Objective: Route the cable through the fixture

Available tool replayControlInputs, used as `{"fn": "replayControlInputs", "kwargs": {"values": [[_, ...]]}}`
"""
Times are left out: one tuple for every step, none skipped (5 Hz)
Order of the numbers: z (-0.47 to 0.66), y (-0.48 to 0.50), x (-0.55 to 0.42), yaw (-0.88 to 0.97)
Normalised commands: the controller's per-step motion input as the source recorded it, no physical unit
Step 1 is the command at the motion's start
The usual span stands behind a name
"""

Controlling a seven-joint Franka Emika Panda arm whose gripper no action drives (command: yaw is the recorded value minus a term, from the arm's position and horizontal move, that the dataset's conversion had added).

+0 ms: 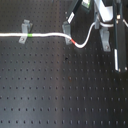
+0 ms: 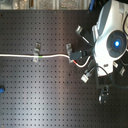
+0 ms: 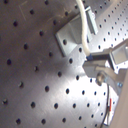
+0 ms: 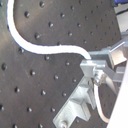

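The cable [image 1: 47,35] lies on the black perforated board [image 1: 55,90]. In the first exterior view it enters at the picture's 9 o'clock edge and runs level across the upper part. It passes a grey metal clip [image 1: 23,31] where its green band [image 1: 30,36] sits, then reaches a second clip [image 1: 67,31] near 12 o'clock. Just past that clip the red band [image 1: 74,42] shows, and the cord dips, then curves up toward 1 o'clock, where the gripper [image 1: 98,20] holds it. A third clip [image 1: 104,39] stands just beside the gripper, toward 3 o'clock of the cord's bend.

In the second exterior view the cord [image 2: 20,54] runs from 9 o'clock to the middle, under the white arm [image 2: 109,35] at 2 o'clock.

In the first wrist view the cord [image 3: 83,30] sweeps in a curve above a clip [image 3: 75,34] and meets the fingertips [image 3: 100,57], which are clenched on it. In the second wrist view the cord [image 4: 35,46] sweeps in a curve into the pinched fingertips [image 4: 97,64], with a clip [image 4: 75,107] near them.
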Motion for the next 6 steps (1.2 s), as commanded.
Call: {"fn": "replayControlInputs", "kwargs": {"values": [[-0.35, 0.246, -0.041, -0.24], [-0.62, 0.222, 0.014, -0.16], [-0.15, 0.244, -0.040, 0.08], [0.35, 0.228, -0.068, 0.37], [0.26, 0.159, -0.100, 0.27], [0.14, 0.064, -0.056, 0.11]]}}
